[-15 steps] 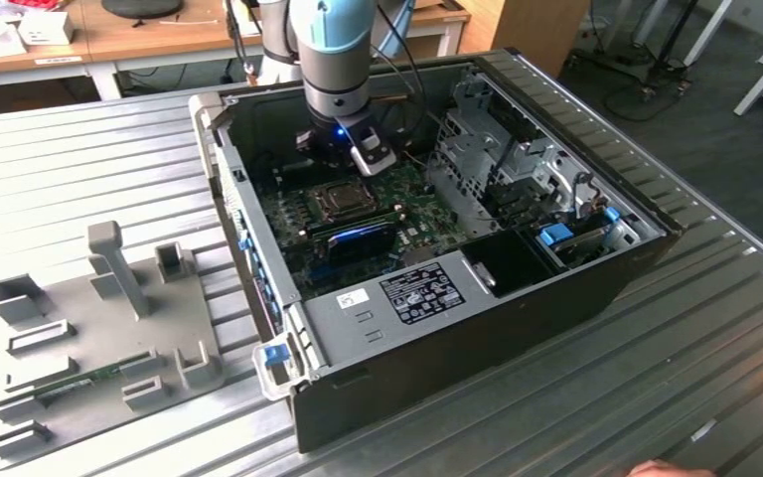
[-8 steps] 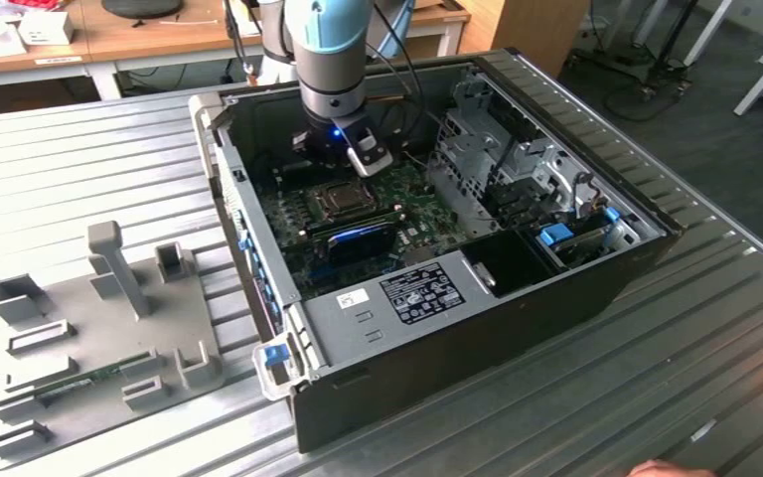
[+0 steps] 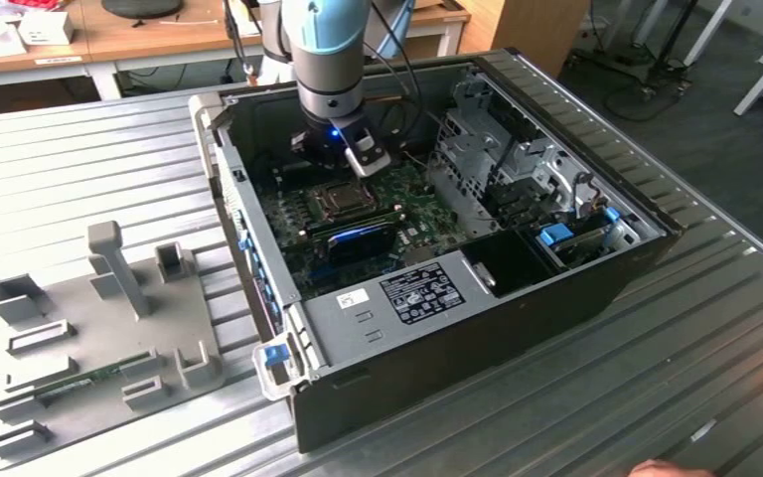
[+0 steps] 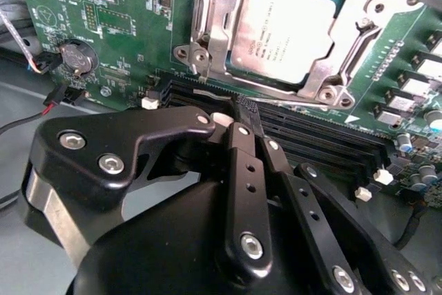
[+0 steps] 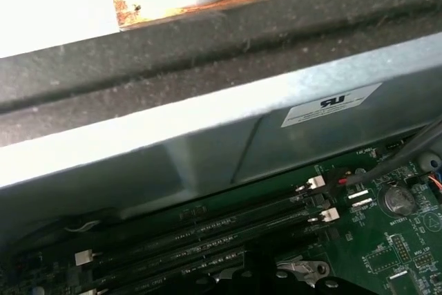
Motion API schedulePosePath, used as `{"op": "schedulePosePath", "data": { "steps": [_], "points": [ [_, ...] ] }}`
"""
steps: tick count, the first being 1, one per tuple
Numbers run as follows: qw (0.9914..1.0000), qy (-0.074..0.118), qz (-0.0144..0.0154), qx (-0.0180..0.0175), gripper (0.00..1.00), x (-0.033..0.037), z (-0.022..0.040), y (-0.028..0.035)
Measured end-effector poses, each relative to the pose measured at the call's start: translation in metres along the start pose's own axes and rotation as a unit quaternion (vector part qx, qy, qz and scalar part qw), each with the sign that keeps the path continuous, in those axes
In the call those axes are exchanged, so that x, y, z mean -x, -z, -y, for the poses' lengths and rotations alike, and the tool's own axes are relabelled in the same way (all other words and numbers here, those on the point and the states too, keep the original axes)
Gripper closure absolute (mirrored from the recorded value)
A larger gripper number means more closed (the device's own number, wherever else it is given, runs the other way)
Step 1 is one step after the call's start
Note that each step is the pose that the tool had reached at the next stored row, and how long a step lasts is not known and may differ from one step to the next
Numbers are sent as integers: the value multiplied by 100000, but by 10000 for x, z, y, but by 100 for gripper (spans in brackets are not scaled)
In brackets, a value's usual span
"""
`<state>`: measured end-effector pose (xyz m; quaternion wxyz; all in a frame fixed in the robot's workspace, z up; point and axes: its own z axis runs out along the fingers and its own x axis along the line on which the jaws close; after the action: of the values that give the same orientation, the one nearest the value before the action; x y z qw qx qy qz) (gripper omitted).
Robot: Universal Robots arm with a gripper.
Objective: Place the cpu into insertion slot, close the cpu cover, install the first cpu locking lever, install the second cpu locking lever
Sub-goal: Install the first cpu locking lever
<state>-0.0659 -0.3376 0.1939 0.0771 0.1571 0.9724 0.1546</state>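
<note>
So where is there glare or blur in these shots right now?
Second wrist view: the silvery-beige square cpu catches soft glare, and the near black gripper looks sharp. First wrist view: the pale case wall is washed out.

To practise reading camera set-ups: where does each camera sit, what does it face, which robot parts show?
Exterior view: off the arm, looking down into the open computer case; arm, pincer show.
Second wrist view: at the wrist, facing the cpu past the pincer.
First wrist view: at the wrist, facing case wall, memory strips.
Both wrist views share the coin battery.
</note>
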Motion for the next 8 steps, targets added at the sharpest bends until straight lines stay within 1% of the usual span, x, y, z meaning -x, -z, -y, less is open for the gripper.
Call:
{"op": "schedulePosePath", "data": {
  "steps": [4, 8],
  "points": [
    [99999, -440, 154, -74, 89, -2, 4, -10],
    [99989, -1377, 489, -145, 89, 0, 6, -21]
  ]
}}
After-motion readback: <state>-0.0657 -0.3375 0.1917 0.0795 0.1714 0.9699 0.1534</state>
